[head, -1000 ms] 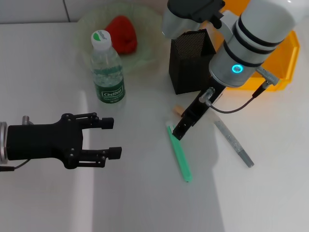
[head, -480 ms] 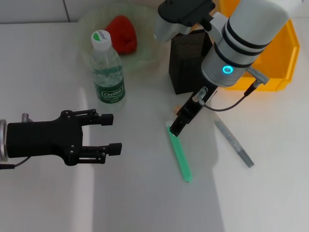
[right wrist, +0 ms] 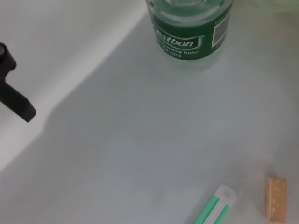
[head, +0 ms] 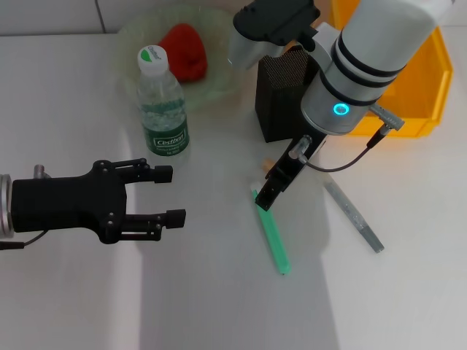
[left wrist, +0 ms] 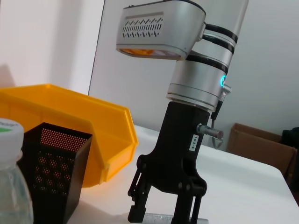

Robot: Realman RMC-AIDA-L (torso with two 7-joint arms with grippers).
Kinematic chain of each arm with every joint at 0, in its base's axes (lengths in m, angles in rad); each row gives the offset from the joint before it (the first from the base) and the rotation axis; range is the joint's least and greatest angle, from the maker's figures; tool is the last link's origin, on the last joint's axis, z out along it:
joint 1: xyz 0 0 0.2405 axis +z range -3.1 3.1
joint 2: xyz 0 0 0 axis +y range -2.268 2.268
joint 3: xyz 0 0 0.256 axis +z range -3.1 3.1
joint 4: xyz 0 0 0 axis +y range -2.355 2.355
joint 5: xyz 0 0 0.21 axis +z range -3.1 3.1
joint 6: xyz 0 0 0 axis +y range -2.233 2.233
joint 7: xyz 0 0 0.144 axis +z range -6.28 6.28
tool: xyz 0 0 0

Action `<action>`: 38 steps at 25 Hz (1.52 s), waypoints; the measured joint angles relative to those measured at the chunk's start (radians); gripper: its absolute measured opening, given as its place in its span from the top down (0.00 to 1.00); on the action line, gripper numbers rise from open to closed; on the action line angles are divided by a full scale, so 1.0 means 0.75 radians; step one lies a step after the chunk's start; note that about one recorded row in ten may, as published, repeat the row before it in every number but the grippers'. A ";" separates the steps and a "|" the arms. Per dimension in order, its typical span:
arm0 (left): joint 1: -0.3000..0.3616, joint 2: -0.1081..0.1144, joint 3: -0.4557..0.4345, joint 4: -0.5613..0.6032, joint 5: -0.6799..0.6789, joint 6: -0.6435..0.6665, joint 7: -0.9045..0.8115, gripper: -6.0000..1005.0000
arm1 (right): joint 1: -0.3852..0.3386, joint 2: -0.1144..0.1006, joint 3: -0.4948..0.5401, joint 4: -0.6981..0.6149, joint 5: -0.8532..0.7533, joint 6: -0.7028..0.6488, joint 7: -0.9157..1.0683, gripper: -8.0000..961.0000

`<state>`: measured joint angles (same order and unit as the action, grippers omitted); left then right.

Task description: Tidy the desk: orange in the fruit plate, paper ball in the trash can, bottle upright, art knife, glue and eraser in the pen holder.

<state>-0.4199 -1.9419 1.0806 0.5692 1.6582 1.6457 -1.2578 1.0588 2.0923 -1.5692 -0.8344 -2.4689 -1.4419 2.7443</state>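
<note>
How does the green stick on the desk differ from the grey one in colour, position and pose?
The green stick is bright green; the grey stick is dull, speckled grey. The green one lies directly under the right tool; the grey one lies farther to the robot's right, clear of it. Both lie flat on the desk, slanting similarly.

White table (head: 219, 306) with bottle (head: 162, 102), fruit plate (head: 226, 62), pen holder (head: 281, 109), trash can (head: 427, 87), eraser (right wrist: 275, 198).

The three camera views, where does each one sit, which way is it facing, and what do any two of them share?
Head view: high on the robot, looking down at the desk; shows the open left gripper and the right gripper over the green art knife.
Left wrist view: low, looking across at the right gripper, pen holder and trash can.
Right wrist view: looking down at the bottle and eraser; the bottle also appears in the other two.
</note>
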 joint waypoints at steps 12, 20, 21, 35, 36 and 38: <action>-0.005 -0.003 -0.001 0.000 0.000 0.000 -0.001 0.20 | 0.020 0.000 -0.064 0.053 0.044 0.047 0.000 0.21; -0.002 -0.010 -0.001 0.000 0.000 -0.002 0.003 0.20 | 0.031 0.000 -0.162 0.124 0.154 0.121 0.001 0.22; 0.001 -0.011 -0.001 0.000 0.000 -0.003 0.012 0.20 | 0.033 0.000 -0.172 0.133 0.166 0.128 0.001 0.23; 0.011 -0.015 -0.001 -0.010 0.000 -0.007 0.033 0.20 | 0.036 0.000 -0.245 0.150 0.173 0.207 0.052 0.25; 0.012 -0.015 -0.001 -0.012 0.000 -0.008 0.034 0.20 | 0.036 0.000 -0.245 0.150 0.173 0.211 0.052 0.25; 0.014 -0.015 -0.001 -0.012 0.000 -0.008 0.034 0.20 | 0.036 0.000 -0.246 0.150 0.173 0.219 0.052 0.26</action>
<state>-0.4095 -1.9528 1.0800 0.5600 1.6582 1.6397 -1.2320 1.0862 2.0923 -1.7537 -0.7222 -2.3392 -1.2777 2.7836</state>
